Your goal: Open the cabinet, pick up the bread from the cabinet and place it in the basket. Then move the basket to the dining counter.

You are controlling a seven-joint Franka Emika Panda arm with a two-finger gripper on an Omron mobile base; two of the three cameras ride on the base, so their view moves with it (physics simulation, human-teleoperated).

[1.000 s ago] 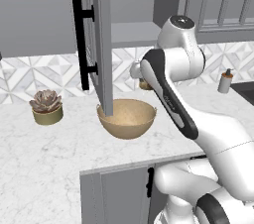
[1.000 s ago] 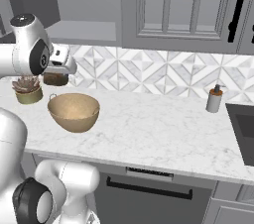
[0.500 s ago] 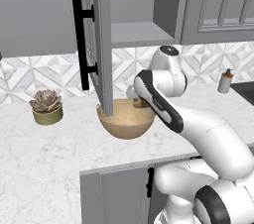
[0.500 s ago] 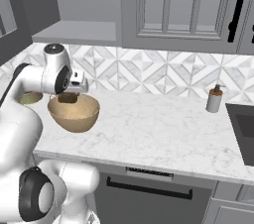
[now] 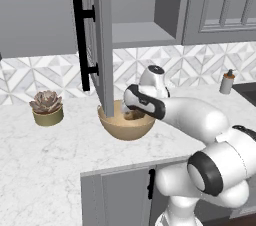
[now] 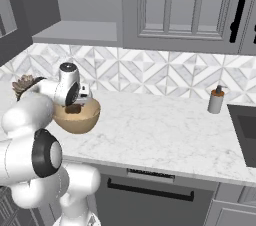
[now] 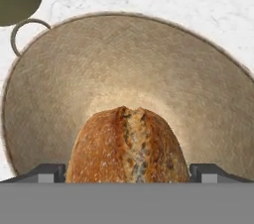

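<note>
The tan basket (image 5: 125, 129) stands on the marble worktop below the open cabinet door (image 5: 102, 35) with its long black handle (image 5: 77, 35). The orange-brown bread (image 7: 129, 141) is held above the bottom of the basket (image 7: 124, 54). My gripper (image 7: 129, 173) reaches down into the basket and is closed, one fingertip (image 7: 47, 172) on each side of the bread with no gap showing. From the sides the gripper (image 5: 133, 114) (image 6: 75, 108) sits low inside the basket (image 6: 77, 121). The dining counter is out of view.
A potted succulent (image 5: 46, 107) (image 6: 25, 84) stands left of the basket. A soap bottle (image 5: 227, 81) (image 6: 216, 101) sits at the right by the sink (image 6: 245, 130). The open door hangs just over the basket's left rim. Closed wall cabinets (image 6: 185, 5) hang to the right.
The arm has swung down from above the basket until the hand sits inside it. The jaws have stayed closed on the bread the whole time. The basket has not moved.
</note>
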